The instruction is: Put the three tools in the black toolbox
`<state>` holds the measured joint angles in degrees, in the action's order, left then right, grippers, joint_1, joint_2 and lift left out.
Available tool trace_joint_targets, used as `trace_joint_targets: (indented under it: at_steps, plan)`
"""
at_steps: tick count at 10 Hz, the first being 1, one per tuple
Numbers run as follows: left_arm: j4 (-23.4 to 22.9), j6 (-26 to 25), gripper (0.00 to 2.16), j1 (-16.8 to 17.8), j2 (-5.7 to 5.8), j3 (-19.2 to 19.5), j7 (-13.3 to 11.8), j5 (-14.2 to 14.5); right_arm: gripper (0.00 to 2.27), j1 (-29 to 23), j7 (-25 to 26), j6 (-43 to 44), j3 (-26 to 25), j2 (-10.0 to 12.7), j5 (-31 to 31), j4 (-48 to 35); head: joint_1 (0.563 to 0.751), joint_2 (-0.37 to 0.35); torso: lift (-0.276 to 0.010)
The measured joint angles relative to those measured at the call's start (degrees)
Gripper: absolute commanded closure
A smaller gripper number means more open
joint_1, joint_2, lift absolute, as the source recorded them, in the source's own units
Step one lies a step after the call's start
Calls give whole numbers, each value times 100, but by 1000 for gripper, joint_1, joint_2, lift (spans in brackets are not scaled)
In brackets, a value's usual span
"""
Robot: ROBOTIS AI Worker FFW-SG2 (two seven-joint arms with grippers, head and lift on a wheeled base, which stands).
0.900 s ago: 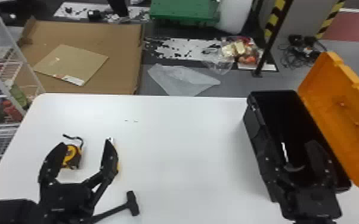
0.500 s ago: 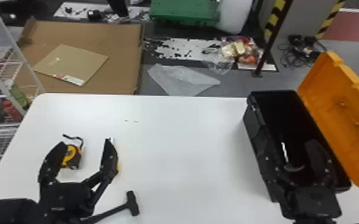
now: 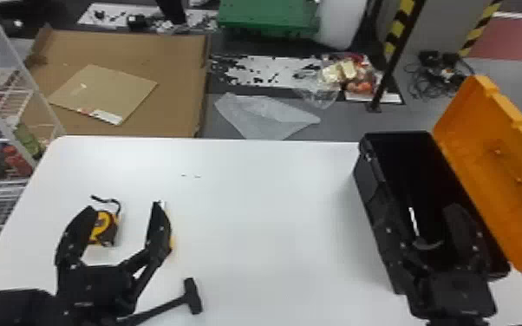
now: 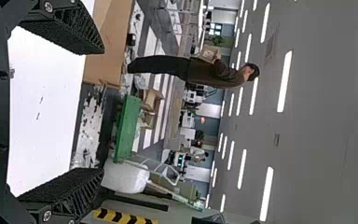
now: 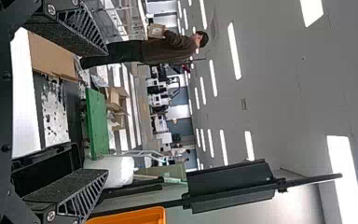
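Holding position across the interval, the left end effector (image 3: 125,206), spread and empty near the tools, and the right end effector (image 3: 420,207), likewise spread by the open black toolbox (image 3: 366,177), suggest no fresh progress in packing. On the bench (image 3: 273,216) lie a yellow-and-black tape measure (image 3: 107,227), a dark hammer (image 3: 193,296) and a partly hidden yellow tool (image 3: 173,243).

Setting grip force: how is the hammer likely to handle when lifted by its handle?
The hammer looks stiff, with a straight, slim handle. It's probably head-heavy, as the head is much thicker than the handle, so it may dip or twist if gripped far back. The crosswise head should keep it from rolling far on the table.
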<state>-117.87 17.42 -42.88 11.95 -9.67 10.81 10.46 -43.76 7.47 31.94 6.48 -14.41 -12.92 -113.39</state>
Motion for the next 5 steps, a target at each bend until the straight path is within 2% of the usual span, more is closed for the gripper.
trace_joint_targets:
  at_steps: [3,5]
  plan:
    - [-30,16,100,-44,0,-1,-11,-6,107,-10,1,9,1,0,-8,-8,695,-60,-55]
    - [-140,-9,100,-179,44,30,-140,-9,107,-10,0,9,3,0,-17,-6,695,-65,-55]
